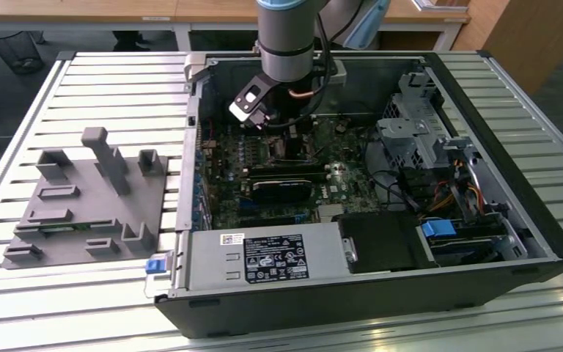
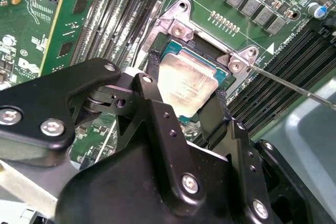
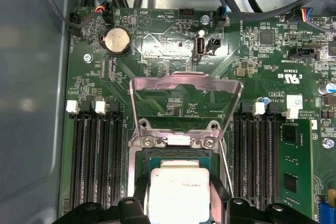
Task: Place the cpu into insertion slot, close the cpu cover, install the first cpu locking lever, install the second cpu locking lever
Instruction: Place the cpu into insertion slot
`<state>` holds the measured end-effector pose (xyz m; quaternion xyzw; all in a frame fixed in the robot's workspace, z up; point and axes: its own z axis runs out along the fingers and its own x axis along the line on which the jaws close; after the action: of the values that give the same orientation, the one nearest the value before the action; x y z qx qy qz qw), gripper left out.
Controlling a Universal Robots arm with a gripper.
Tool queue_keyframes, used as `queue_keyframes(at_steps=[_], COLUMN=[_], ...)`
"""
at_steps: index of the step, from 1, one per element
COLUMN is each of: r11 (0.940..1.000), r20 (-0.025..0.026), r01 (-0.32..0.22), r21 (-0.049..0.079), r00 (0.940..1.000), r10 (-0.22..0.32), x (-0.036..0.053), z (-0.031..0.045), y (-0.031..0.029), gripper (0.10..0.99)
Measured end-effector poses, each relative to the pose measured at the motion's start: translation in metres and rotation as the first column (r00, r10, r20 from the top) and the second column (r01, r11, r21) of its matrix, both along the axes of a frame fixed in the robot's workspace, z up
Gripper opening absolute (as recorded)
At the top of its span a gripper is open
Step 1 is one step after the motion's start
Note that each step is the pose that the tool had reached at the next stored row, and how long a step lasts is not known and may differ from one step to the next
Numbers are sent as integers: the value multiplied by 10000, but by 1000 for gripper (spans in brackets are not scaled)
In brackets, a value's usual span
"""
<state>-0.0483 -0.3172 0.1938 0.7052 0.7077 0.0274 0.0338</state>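
I read the gripper (image 2: 185,98) clamped on the cpu (image 2: 184,74) by two opposite edges, directly over the insertion slot (image 2: 210,50), apparently just short of seated. The cpu cover (image 3: 186,80) stands hinged open toward the motherboard (image 3: 310,51) edge bearing the coin cell (image 3: 116,40).

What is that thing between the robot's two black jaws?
The cpu, a flat silvery chip. The jaws clamp it on two opposite sides, right over the insertion slot. It shows in both wrist views.

Everything's parked on a slatted silver metal table (image 1: 86,88), with a wooden desk (image 1: 164,9) beyond it, a black mesh bin (image 1: 12,48) on the dark grey floor (image 1: 91,40) and a wood panel (image 1: 521,37) nearby.
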Motion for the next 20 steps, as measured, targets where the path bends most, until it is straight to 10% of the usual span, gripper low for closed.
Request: queue_keyframes(at_steps=[20], r11=[10000], r20=[-13], r01=[0], r21=[-3], r00=[10000], r10=[0], x=[12], z=[-21], y=[13], gripper=[541])
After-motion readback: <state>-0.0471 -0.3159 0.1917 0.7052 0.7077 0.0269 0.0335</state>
